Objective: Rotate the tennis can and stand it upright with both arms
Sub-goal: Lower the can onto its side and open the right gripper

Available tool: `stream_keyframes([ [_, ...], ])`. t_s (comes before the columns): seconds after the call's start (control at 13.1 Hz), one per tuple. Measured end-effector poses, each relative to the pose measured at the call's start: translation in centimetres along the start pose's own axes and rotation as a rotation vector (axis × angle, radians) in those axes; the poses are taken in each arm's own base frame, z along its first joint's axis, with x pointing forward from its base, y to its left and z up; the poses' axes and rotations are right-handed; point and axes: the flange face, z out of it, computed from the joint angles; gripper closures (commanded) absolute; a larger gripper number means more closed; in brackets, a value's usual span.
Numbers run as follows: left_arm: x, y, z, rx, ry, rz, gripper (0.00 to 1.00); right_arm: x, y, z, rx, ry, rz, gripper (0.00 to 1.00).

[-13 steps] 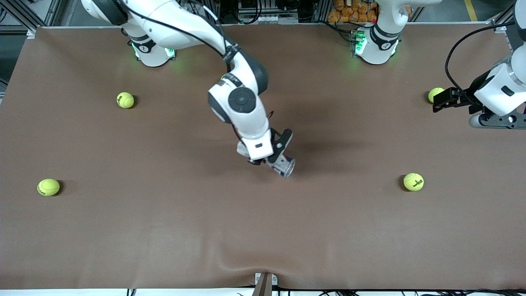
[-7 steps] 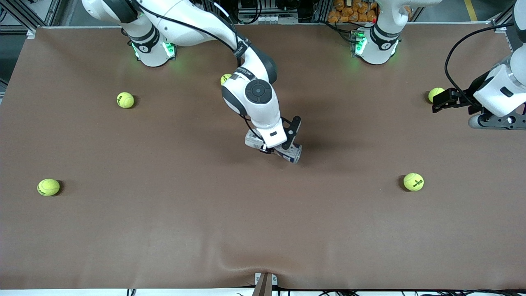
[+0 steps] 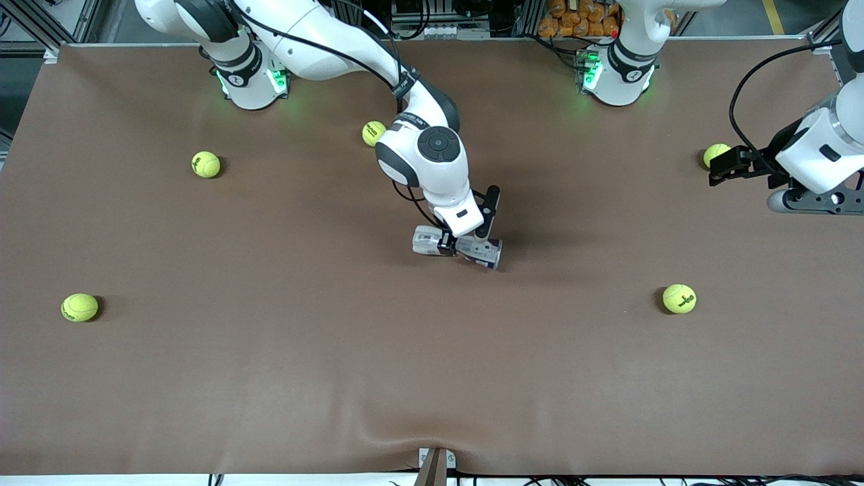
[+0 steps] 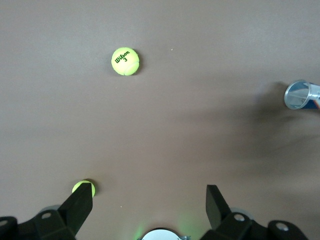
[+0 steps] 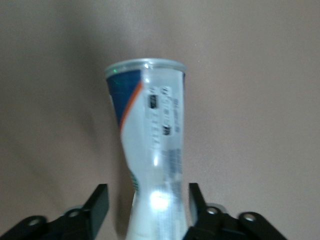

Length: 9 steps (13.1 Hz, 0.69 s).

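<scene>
- Spreading under everything is the brown table point(image 3: 270, 378), with the two arms based along its robot edge.
- Reaching to mid-table, the right arm point(image 3: 432, 162) is the one doing the work; over the last second it has swung round, toward the left arm's end of the table, carrying the can with it.
- Waiting at its own end of the table, the left arm point(image 3: 820, 158) has barely moved. The left gripper point(image 4: 147, 200) hangs over bare cloth with its fingers spread apart and nothing between them.
- Well above the cloth, the right gripper point(image 3: 466, 244) has its fingers point(image 5: 98, 202) clamped on the tennis can point(image 3: 459, 247) around its middle; the clear wall looks pinched in where they bite.
- That can is held on its side above the table's centre. A second ago it slanted with its open rim pointing toward the front camera; now it is held almost level along the table, the rim facing the left arm's end, and the left wrist view catches that mouth at a slant at its right edge.
- To my eye the rotating is close to done and the uprighting not begun; the mouth now faces the idle arm, which looks like a set-up for the two arms to work together.
- Five tennis balls are scattered well apart from the can, the nearest point(image 3: 372, 133) close by the right arm's wrist.
</scene>
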Motion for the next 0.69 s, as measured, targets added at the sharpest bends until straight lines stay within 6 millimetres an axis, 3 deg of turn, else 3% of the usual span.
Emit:
stream_keyframes([
  [0.38, 0.2, 0.1, 0.3, 0.000, -0.005, 0.001, 0.00, 0.0, 1.0, -0.4, -0.017, 0.016, 0.009, 0.00],
  [0.53, 0.2, 0.1, 0.3, 0.000, -0.006, 0.001, 0.00, -0.4, 2.5, -0.9, -0.029, 0.022, 0.029, 0.00],
  [0.69, 0.2, 0.1, 0.3, 0.000, -0.006, 0.002, 0.00, -1.6, 5.3, -1.6, -0.043, 0.028, 0.069, 0.00],
])
